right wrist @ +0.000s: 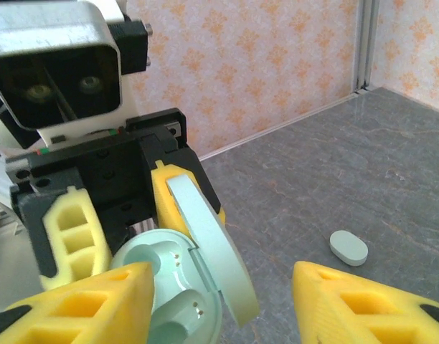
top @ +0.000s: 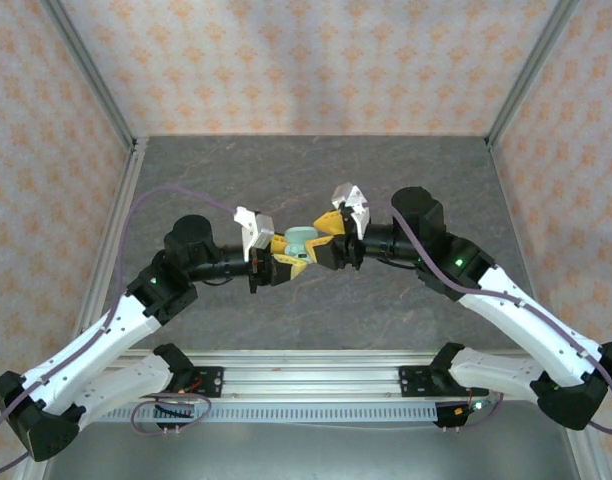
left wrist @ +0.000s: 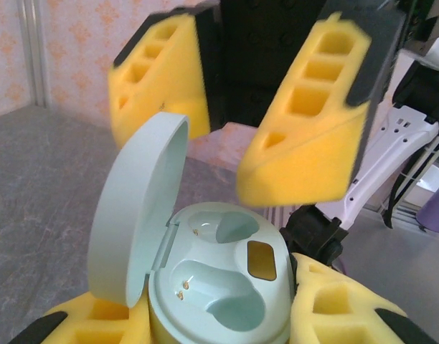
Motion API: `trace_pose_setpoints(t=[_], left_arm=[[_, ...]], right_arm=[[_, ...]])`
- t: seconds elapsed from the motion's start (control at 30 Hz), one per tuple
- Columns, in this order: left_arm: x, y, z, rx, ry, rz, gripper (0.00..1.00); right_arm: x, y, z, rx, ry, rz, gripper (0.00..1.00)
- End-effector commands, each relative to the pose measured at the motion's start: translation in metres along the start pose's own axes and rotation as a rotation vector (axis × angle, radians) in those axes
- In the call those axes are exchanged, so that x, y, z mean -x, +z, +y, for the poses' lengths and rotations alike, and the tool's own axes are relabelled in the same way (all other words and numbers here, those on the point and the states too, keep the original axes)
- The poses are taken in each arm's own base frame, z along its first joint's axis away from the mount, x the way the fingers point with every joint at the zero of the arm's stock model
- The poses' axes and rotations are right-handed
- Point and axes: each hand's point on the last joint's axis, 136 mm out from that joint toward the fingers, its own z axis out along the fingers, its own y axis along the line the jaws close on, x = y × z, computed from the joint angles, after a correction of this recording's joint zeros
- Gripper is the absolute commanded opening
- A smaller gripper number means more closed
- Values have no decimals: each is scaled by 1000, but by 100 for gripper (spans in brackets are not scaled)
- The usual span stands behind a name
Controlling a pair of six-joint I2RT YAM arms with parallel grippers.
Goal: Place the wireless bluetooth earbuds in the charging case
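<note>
The charging case point(left wrist: 219, 287) is clamped by its base in the left gripper point(top: 286, 257), yellow foam pads point(left wrist: 341, 308) pressing it from either side, well above the counter point(right wrist: 363, 179). Its lid point(left wrist: 133, 222) stands hinged up and back, and both sockets point(left wrist: 223, 226) lie bare, with small gold contact pins glinting in the smooth, glossy mint plastic. The right gripper point(top: 324, 240) is just beside the open case, at about the same height, with its jaws half open. In the right wrist view a small pale-mint oval, most likely an earbud point(right wrist: 348, 248), is in mid-air above the counter. It is off to the right of the right gripper and farther out, well apart from the case. Its long axis runs roughly across that view with a slight slant. The right arm is the free one and appears the nearer. The bud looks smooth, rounded and low, so it would probably slip unless pinched across its short width. The counter is dark, matt, stone-patterned grey, and the pads are soft and ribbed with cut-outs.
</note>
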Motion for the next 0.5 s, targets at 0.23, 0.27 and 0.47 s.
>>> trace_pose_setpoints(t=[0.23, 0.27, 0.47], left_arm=[[-16, -10, 12, 108, -4, 71, 16], [-17, -12, 13, 120, -5, 74, 16], [-27, -20, 15, 161, -20, 89, 16]], right_arm=[[53, -37, -22, -222, 204, -81, 57], [50, -39, -33, -274, 262, -59, 58], [18, -45, -96, -524, 558, 78, 59]])
